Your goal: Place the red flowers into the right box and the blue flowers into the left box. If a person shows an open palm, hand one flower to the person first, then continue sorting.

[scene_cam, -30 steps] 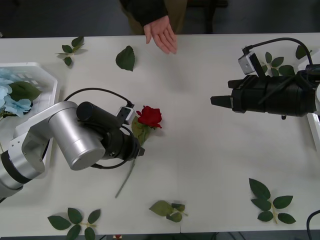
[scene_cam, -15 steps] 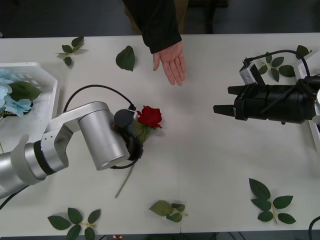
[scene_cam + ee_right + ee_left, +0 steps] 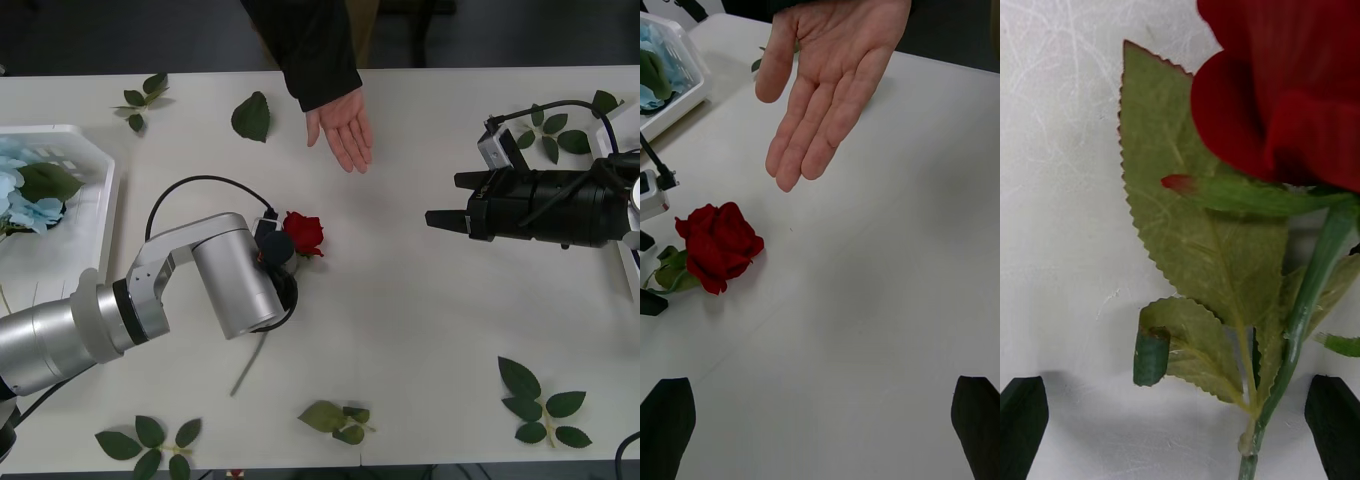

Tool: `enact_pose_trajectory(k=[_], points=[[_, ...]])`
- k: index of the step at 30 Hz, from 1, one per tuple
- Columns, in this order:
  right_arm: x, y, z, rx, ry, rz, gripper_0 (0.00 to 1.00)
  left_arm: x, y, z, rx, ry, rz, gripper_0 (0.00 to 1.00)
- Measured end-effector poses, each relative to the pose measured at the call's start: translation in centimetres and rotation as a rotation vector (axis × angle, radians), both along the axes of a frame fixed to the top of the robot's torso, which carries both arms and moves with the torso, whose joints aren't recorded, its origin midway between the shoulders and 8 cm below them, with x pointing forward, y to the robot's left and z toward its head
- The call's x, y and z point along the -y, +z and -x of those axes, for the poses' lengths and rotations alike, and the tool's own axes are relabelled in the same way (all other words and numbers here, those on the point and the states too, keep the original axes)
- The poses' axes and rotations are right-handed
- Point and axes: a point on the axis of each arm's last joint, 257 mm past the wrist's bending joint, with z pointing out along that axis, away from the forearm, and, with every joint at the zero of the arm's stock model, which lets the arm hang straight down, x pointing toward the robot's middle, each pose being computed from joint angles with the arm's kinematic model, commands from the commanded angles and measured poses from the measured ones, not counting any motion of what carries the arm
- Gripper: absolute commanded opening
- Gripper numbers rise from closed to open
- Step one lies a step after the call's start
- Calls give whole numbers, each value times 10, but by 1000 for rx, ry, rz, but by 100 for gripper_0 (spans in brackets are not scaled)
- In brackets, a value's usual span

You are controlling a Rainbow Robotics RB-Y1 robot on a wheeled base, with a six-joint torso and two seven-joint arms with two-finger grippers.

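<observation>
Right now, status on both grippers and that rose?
Left gripper open, straddling red rose stem on table. Right gripper open, empty, hovering right side. Person's open palm out beyond rose. Nothing blocking.

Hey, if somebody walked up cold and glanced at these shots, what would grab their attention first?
Probably the single red rose lying mid-table, with the left end effector open right over its stem and leaves. Next, the person's open palm stretched over the table's far edge, fingers flat. The right end effector hovers open at the right, pointing toward the rose, and pale blue hydrangeas fill the white bin at far left.
</observation>
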Motion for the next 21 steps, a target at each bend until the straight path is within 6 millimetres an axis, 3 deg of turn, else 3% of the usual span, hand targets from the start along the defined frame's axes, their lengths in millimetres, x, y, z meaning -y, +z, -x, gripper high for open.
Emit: enact_pose_trajectory(k=[1,2,4,5,21], points=[[0,0,0,0,0,0,100,0,1,-1,6,-6,-5,100],[0,0,0,0,0,0,99,1,1,-1,8,-11,-9,89],[0,0,0,0,-1,0,99,2,1,-1,11,-18,-14,7],[0,0,0,1,-2,-1,99,3,1,-1,12,-21,-14,2],[5,-2,-5,11,-28,3,99,5,0,0,12,-28,-15,0]])
